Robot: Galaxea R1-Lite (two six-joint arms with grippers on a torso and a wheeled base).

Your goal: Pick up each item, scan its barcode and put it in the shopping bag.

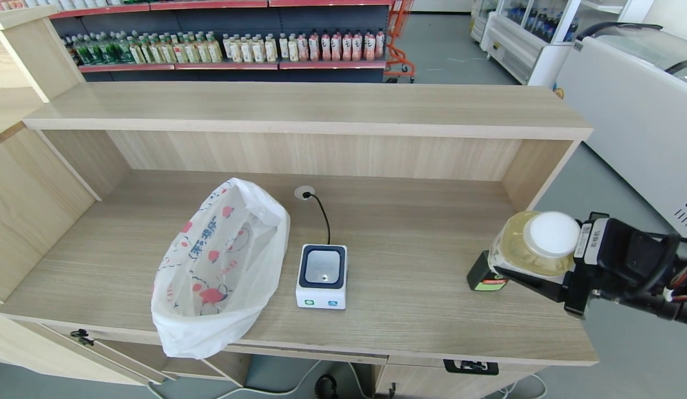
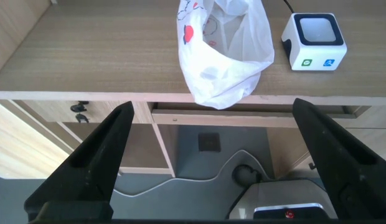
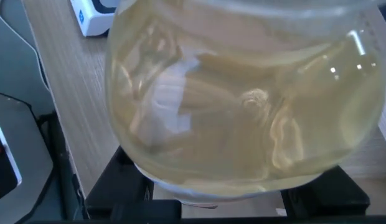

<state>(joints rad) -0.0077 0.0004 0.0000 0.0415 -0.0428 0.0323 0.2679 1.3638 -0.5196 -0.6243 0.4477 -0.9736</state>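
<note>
A clear bottle (image 1: pixel 523 249) of pale yellow drink, with a white cap (image 1: pixel 554 234), is over the counter's right end. My right gripper (image 1: pixel 529 263) is shut on it just below the cap. In the right wrist view the bottle (image 3: pixel 243 93) is right in front of the camera, with dark fingers (image 3: pixel 127 186) on both sides. The white scanner (image 1: pixel 321 275) stands mid-counter. An open white shopping bag (image 1: pixel 221 266) with red print lies to its left. My left gripper (image 2: pixel 208 168) is open and holds nothing, in front of the counter's front edge, facing the bag (image 2: pixel 224 50) and scanner (image 2: pixel 314 40).
A black cable (image 1: pixel 322 213) runs from the scanner to a hole in the wooden counter (image 1: pixel 421 233). A raised ledge (image 1: pixel 310 108) walls the counter's back and sides. A drawer (image 2: pixel 243 115) with a key sits under the front edge. Freezers (image 1: pixel 631 83) stand to the right.
</note>
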